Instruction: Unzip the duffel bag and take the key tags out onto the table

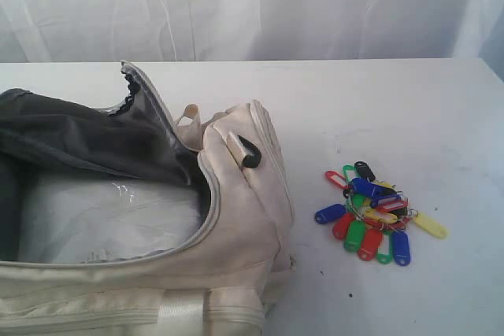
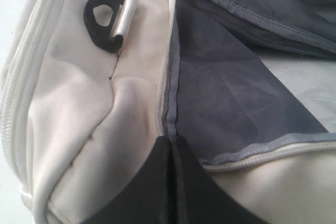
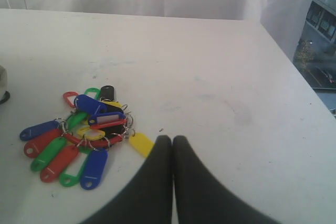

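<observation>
Just ahead of the right gripper, the key tags sit on the table; it and the left gripper are pressed together, empty, so I'd back straight off.

White curtain hangs in soft vertical folds across the whole far side of the scene. Its edge stops at the far right, where a window shows. Seen through it: grey multi-storey building, small tree. Street level is too blurred to read.
</observation>
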Robot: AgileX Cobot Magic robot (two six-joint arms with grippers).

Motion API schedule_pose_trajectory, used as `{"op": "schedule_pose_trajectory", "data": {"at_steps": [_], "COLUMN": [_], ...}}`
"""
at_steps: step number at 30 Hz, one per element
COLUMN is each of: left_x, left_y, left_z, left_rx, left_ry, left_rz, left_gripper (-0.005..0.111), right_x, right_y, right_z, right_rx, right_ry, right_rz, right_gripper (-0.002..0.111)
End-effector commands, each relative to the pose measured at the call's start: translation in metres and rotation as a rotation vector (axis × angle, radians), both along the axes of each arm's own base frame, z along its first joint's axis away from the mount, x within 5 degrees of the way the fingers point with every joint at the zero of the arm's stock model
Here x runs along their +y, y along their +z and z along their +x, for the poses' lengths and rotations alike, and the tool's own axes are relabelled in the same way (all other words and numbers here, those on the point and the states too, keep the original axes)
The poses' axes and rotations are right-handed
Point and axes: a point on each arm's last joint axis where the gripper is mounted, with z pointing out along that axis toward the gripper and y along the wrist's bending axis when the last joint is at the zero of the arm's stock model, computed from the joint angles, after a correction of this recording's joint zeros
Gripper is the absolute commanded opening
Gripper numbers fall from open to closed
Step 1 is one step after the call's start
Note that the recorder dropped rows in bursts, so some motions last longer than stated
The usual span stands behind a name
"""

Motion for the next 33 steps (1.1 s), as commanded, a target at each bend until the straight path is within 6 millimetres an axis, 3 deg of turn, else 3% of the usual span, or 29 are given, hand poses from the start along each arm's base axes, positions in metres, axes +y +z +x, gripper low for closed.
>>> {"op": "schedule_pose_trajectory", "data": {"at_steps": [1, 18, 21, 25, 29, 33], "left_x": [-0.001, -0.001, 0.000, 0.001, -0.001, -0.006], "left_y": [-0.005, -0.004, 0.007, 0.025, 0.034, 0.048], "left_z": [-0.001, 0.000, 0.003, 0.005, 0.002, -0.006], "left_rx": [0.033, 0.013, -0.112, -0.305, -0.252, -0.119], "left_ry": [-0.011, -0.009, 0.010, 0.072, 0.055, 0.004], "left_rz": [-0.015, -0.015, -0.051, -0.373, -0.377, -0.276], "left_gripper": [0.000, 0.000, 0.000, 0.000, 0.000, 0.000], "right_x": [0.000, 0.000, 0.000, 0.000, 0.000, 0.000], "right_y": [0.000, 0.000, 0.000, 0.000, 0.000, 0.000], "right_z": [0.000, 0.000, 0.000, 0.000, 0.000, 0.000], "right_rx": [-0.012, -0.012, -0.012, -0.012, -0.012, -0.012], "right_ry": [0.005, 0.005, 0.005, 0.005, 0.005, 0.005], "right_rz": [-0.003, -0.003, -0.003, -0.003, -0.003, -0.003], "right_gripper": [0.000, 0.000, 0.000, 0.000, 0.000, 0.000]}}
